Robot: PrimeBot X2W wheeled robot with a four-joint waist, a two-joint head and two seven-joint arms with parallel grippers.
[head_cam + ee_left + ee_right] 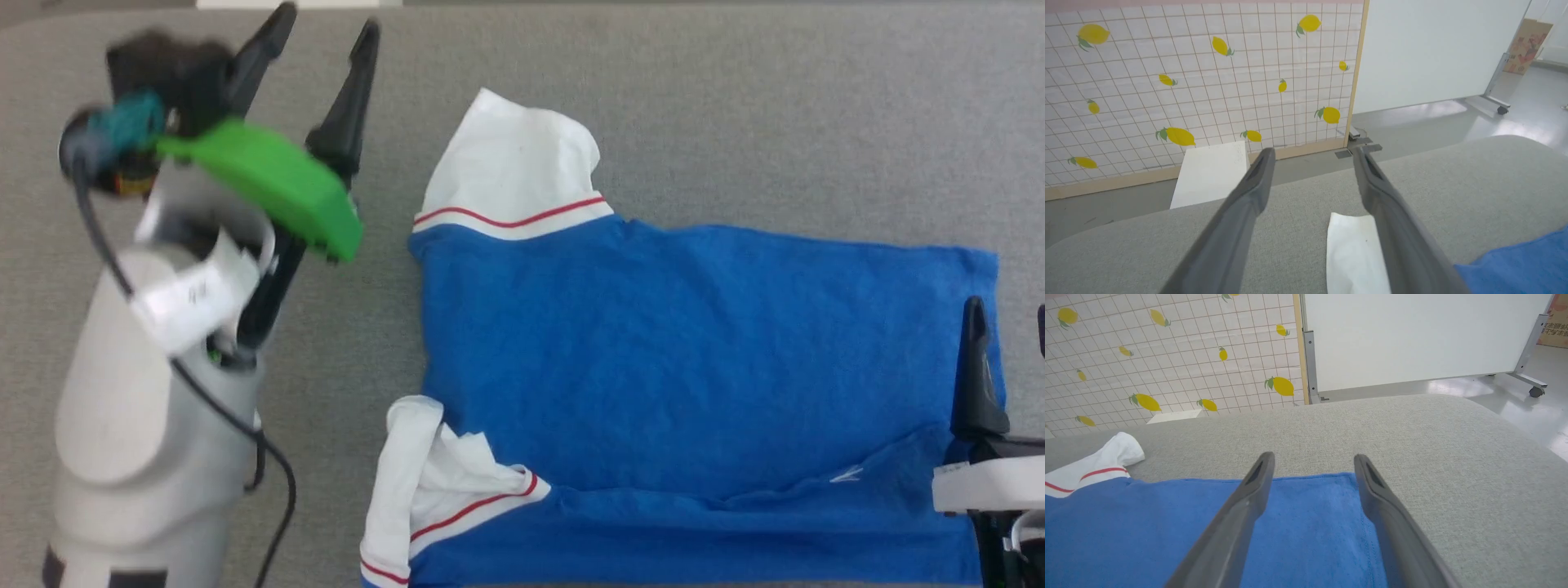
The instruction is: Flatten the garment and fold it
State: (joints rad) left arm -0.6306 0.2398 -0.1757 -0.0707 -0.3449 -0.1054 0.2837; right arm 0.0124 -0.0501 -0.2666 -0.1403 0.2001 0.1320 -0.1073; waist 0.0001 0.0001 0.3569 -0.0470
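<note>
A: Garment is lying across the centre and right of the head frame on the grey padded surface. Blue body is spreading mostly flat.

B: Sleeves?

A: Upper white sleeve is lying out at upper centre. Lower sleeve is bunching at lower centre, and a ridge is running along the bottom edge toward lower right.

B: Grippers?

A: Left gripper is hovering at upper left, fingers spread, holding nothing, apart from the cloth. Right gripper is sitting at the right edge, fingers spread over the hem, pinching nothing; contact I cannot tell.

B: Progress?

A: Judging flattening partly done. Lower sleeve and ridge are needing smoothing; folding is looking not yet begun.
</note>
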